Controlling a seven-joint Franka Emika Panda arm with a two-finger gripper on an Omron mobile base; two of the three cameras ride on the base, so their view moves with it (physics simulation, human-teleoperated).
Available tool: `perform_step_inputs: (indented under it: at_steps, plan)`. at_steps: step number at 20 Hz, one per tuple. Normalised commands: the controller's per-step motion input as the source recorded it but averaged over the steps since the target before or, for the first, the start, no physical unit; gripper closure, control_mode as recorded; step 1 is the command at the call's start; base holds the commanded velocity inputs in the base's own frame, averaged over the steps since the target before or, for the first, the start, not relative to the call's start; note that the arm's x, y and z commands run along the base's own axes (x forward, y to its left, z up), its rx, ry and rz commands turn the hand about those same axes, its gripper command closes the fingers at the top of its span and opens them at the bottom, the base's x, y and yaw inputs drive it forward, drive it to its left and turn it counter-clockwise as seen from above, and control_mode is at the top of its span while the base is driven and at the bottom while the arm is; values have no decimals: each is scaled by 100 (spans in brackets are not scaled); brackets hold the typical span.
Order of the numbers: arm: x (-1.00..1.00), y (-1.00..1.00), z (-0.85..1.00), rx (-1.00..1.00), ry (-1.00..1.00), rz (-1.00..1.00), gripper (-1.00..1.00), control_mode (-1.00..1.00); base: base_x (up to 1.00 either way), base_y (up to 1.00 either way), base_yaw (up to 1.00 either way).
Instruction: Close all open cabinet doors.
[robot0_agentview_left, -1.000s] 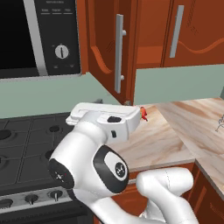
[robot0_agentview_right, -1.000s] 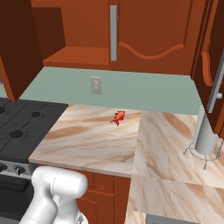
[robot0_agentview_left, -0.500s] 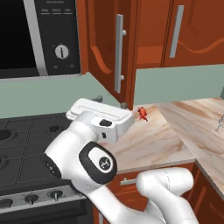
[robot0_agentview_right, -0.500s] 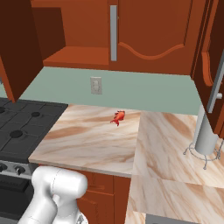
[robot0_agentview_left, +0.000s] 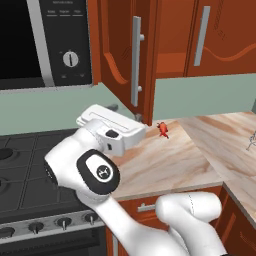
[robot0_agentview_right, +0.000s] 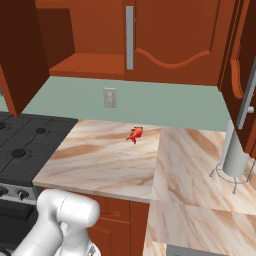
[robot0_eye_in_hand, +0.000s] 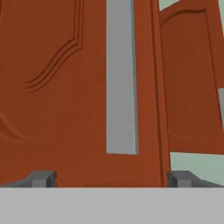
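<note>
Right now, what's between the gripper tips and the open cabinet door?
Nothing: in the hand view, the stretch from the gripper to the open cabinet door is bare, its handle straight ahead.

The open cabinet door (robot0_agentview_left: 125, 55) hangs right of the microwave (robot0_agentview_left: 42, 42). The stove (robot0_agentview_left: 20, 165) sits left of the counter (robot0_agentview_left: 185, 150).

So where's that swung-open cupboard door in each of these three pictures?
Left base view: the open door is top centre, next to the microwave.
Right base view: the open door is along the far left edge.
Hand view: the open door is close up, across left and middle.
Shared landmark: the closed door beside it.
</note>
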Motion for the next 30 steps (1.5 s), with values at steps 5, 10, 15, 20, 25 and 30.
perform_step_inputs:
  at_steps: [5, 10, 15, 20, 25, 30]
  plan:
    - [14, -4, 0, 2, -2, -4, -100, -100, 0, 0, 0]
    - [16, -9, 0, 0, 0, -1, -100, -100, 0, 0, 0]
    - [23, -14, 0, 0, 0, 0, -100, -100, 0, 0, 0]
    - [23, -14, 0, 0, 0, 0, -100, -100, 0, 0, 0]
    - [15, -22, 0, 0, 0, 0, -100, -100, 0, 0, 0]
    - [10, -45, -2, 2, 0, 0, -100, -100, 0, 0, 0]
